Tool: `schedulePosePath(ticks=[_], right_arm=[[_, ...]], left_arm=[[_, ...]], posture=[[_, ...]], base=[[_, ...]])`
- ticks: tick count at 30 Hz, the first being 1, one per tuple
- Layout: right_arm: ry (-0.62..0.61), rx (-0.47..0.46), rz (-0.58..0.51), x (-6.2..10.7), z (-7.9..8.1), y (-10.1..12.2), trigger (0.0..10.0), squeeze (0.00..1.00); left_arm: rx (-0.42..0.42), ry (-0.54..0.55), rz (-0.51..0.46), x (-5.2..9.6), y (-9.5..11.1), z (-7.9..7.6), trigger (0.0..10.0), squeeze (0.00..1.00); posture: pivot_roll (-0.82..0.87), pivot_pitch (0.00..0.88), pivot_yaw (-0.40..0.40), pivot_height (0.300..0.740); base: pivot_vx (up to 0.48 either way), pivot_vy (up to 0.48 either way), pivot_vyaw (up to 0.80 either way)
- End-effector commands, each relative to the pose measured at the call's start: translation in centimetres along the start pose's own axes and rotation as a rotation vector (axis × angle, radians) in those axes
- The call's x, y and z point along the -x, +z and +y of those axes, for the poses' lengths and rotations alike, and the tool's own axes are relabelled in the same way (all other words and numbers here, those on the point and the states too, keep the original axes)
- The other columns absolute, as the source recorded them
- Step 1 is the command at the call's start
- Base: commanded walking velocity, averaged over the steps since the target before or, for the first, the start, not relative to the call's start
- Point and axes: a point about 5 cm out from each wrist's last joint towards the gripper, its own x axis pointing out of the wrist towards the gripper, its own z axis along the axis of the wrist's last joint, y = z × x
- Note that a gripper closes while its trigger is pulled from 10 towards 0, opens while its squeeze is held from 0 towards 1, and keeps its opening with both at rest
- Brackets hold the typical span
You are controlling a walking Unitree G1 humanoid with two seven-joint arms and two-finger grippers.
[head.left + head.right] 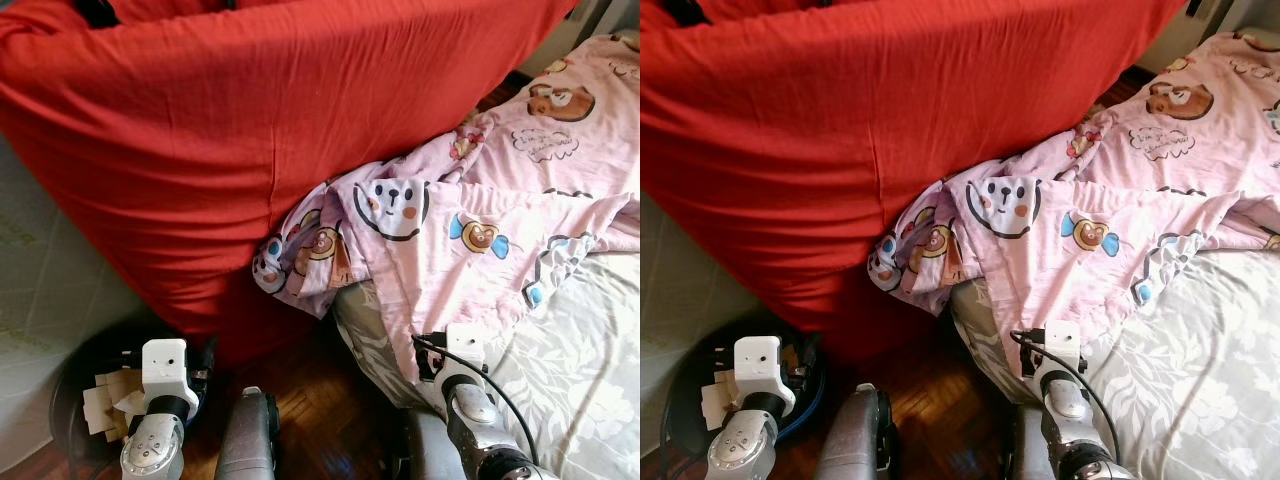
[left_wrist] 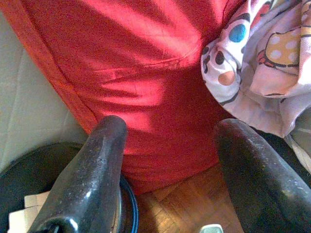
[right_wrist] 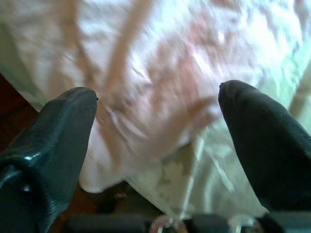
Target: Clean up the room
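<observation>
A big red cloth-covered cushion (image 1: 250, 130) leans against the bed's side. A pink cartoon-print blanket (image 1: 470, 230) spills off the bed (image 1: 580, 340), one corner hanging down to the cushion. My left gripper (image 2: 167, 170) is open and empty, high over the wooden floor beside the cushion's base, above a black bin. My right gripper (image 3: 155, 141) is open too, with its fingers (image 3: 262, 141) spread just above the blanket's hanging edge and the grey floral sheet. Both wrists (image 1: 165, 375) (image 1: 462, 355) sit at the bottom of the head views.
A black bin (image 1: 90, 400) holding cardboard scraps stands on the floor at my left, against a pale quilted mattress (image 1: 40, 290). Dark parquet floor (image 1: 310, 400) shows between the bin and the bed.
</observation>
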Motion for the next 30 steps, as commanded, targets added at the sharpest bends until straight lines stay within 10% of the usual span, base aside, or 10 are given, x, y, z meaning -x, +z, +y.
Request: schedulePosePath(ticks=[1, 30], right_arm=[[-0.012, -0.010, 0.069, 0.6, -0.1, -1.8, 10.0, 0.00], [0.091, -0.170, -0.072, -0.1, 1.5, 1.2, 10.0, 0.00]], left_arm=[[-0.003, 0.013, 0.035, 0.8, -0.6, 0.3, 10.0, 0.00], [-0.014, 0.006, 0.099, 3.0, -0.3, 0.2, 10.0, 0.00]], posture=[[0.10, 0.332, 0.051, 0.627], [0.13, 0.402, 0.057, 0.627]], base=[[0.000, 0.000, 0.00], [0.000, 0.000, 0.00]])
